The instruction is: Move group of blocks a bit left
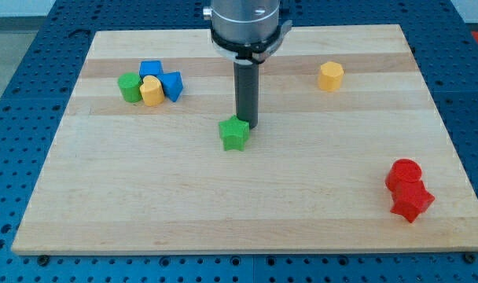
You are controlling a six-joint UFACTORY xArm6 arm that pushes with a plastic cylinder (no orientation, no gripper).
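A group of blocks sits at the view's upper left: a green cylinder (130,87), a yellow rounded block (152,91), a blue cube (151,70) and a blue block (172,85), all touching. My tip (247,124) is near the board's middle, to the right of that group, touching the upper right of a green star block (234,134). A yellow hexagonal block (330,76) stands alone at the upper right. A red cylinder (403,174) and a red star block (412,201) touch at the lower right.
The wooden board (247,220) lies on a blue perforated table (19,94). The arm's grey body (245,23) hangs over the board's top edge at the middle.
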